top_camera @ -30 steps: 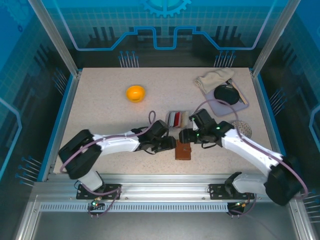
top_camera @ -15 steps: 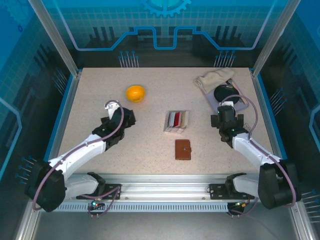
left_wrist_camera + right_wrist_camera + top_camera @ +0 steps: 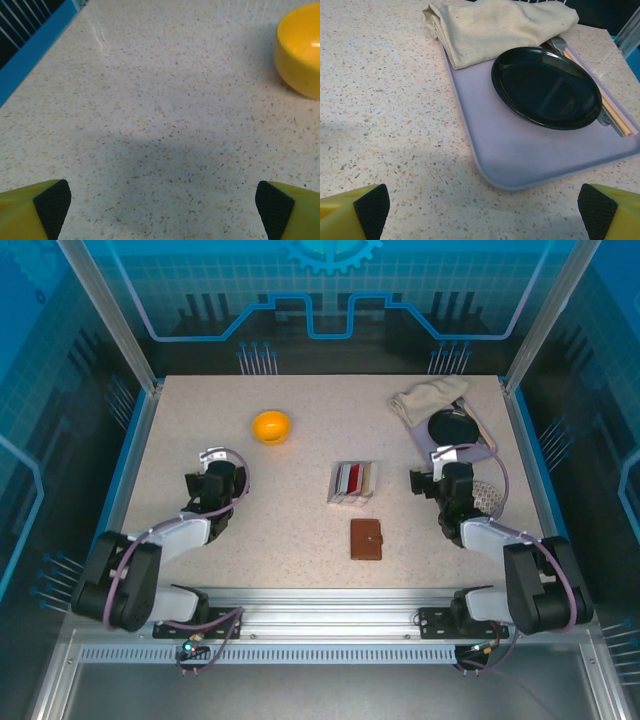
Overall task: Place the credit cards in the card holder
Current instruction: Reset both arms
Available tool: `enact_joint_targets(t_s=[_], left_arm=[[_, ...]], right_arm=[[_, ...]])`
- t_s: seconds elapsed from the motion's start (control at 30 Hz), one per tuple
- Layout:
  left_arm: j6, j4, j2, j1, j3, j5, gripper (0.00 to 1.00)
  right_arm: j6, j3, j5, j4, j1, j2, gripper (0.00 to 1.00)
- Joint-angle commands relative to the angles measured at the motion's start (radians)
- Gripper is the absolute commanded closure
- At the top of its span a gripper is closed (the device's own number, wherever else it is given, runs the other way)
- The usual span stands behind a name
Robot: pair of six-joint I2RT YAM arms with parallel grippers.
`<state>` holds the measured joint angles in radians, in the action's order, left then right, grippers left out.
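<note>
The card holder (image 3: 366,539), a small reddish-brown wallet, lies folded shut on the table just near of centre. Behind it the credit cards (image 3: 351,480), red, white and dark, sit together in a clear grey tray box. My left gripper (image 3: 214,470) is drawn back on the left side, well away from both. In the left wrist view the left gripper (image 3: 162,212) stands open over bare table. My right gripper (image 3: 449,466) is on the right side, nearer to them. In the right wrist view the right gripper (image 3: 482,212) is open with nothing between its pads (image 3: 372,205).
A yellow bowl (image 3: 271,426) sits just left of centre, ahead and right of the left gripper (image 3: 300,50). A lilac tray (image 3: 530,145) just ahead of the right gripper carries a black plate (image 3: 545,85), cutlery and a beige cloth (image 3: 490,25). A wire-mesh object (image 3: 486,496) lies beside the right arm.
Both arms have pulled back from the card holder at the centre to their own sides, and both grippers have opened wide. The card holder lies where it was.
</note>
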<state>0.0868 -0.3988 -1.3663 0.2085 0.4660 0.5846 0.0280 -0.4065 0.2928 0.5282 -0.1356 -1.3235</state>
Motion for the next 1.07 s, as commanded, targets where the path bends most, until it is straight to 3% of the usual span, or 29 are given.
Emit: enact_joint_targets(t_s=[0.0, 0.13, 0.17, 0.23, 0.27, 0.37, 0.43, 1.03], left_arm=[[-0.112, -0.247, -0.03, -0.018, -0.025, -0.086, 0.01], [-0.084, -0.377, -0.114, -0.11, -0.049, -0.225, 0.02], [-0.064, -0.326, -0.102, -0.134, -0.036, -0.275, 0.02], [-0.062, -0.447, -0.143, -0.156, -0.081, -0.333, 0.02], [-0.07, -0.533, -0.165, -0.158, -0.111, -0.328, 0.02], [-0.033, -0.456, -0.149, -0.181, -0.09, -0.323, 0.01], [-0.028, -0.443, -0.15, -0.179, -0.078, -0.309, 0.01], [-0.034, -0.426, -0.148, -0.176, -0.072, -0.318, 0.01]], right_arm=[[-0.007, 0.01, -0.078, 0.141, 0.026, -0.012, 0.01], [-0.01, 0.035, -0.118, 0.252, 0.031, -0.083, 0.01], [-0.005, 0.04, -0.127, 0.281, 0.029, -0.1, 0.02], [0.004, 0.051, -0.135, 0.324, 0.026, -0.134, 0.01], [0.011, 0.057, -0.138, 0.353, 0.022, -0.156, 0.01], [0.012, 0.038, -0.131, 0.343, 0.017, -0.173, 0.01], [-0.027, 0.007, -0.053, 0.29, 0.022, -0.181, 0.01], [-0.042, -0.005, -0.086, 0.266, 0.045, -0.18, 0.0]])
